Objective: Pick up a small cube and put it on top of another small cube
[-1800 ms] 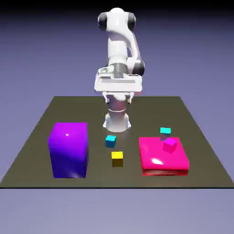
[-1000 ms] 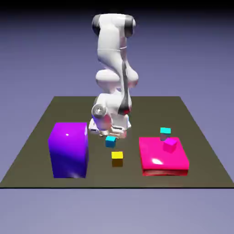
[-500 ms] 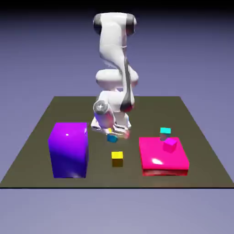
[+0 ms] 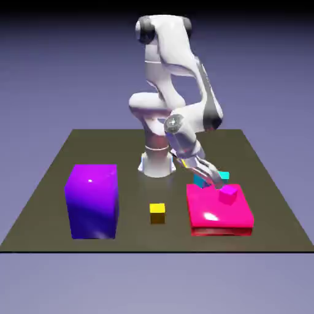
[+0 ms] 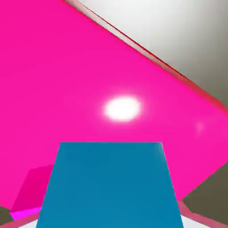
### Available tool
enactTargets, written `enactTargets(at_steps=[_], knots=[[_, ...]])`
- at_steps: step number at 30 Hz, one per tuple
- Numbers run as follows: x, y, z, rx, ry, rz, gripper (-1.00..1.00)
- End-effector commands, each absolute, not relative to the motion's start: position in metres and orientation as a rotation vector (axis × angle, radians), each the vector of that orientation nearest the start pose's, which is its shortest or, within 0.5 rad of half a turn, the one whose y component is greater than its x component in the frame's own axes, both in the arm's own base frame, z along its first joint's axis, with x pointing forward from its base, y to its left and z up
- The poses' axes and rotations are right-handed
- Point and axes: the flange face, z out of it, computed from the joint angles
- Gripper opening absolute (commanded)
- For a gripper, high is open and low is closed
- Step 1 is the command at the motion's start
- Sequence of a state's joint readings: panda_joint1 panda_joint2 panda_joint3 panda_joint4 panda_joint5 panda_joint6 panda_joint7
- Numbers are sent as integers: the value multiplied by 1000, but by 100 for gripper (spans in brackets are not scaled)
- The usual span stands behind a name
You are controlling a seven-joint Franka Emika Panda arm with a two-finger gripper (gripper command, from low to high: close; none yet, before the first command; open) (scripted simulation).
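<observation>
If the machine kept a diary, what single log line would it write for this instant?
phase: carrying | hand: shut on small blue cube | position: above back edge of pink slab | yellow cube: untouched on table | stacking: not yet done

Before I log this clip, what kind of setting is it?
A rendered simulation tabletop, it seems: a dark table against a plain blue-violet backdrop, flat-coloured blocks such as the purple block and pink slab, and a white arm.

I see a deep cyan-blue small cube [image 5: 109, 185] against a glossy hot-pink slab [image 4: 218, 211] with red edges. A magenta cube [image 4: 229, 194], a lighter turquoise cube [image 4: 223, 176], a yellow cube [image 4: 157, 213], a purple block [image 4: 92, 199], a dark olive-brown table [image 4: 49, 184], a white arm [image 4: 168, 67].
</observation>
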State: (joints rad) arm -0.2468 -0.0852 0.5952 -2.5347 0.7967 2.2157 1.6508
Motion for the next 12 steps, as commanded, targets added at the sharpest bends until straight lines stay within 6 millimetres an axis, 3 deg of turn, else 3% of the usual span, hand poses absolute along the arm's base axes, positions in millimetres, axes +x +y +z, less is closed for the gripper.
enactTargets(at_steps=[1,2,3,8,9,10,12], knots=[[400,178,293,-1670,2387,855,-100],[400,191,299,-1620,2404,877,-100],[400,191,299,-1620,2404,877,-100],[390,216,241,-1619,2404,877,-100],[389,217,238,-1620,2404,877,-100],[389,217,238,-1620,2404,877,100],[392,213,250,-1619,2403,878,100]])
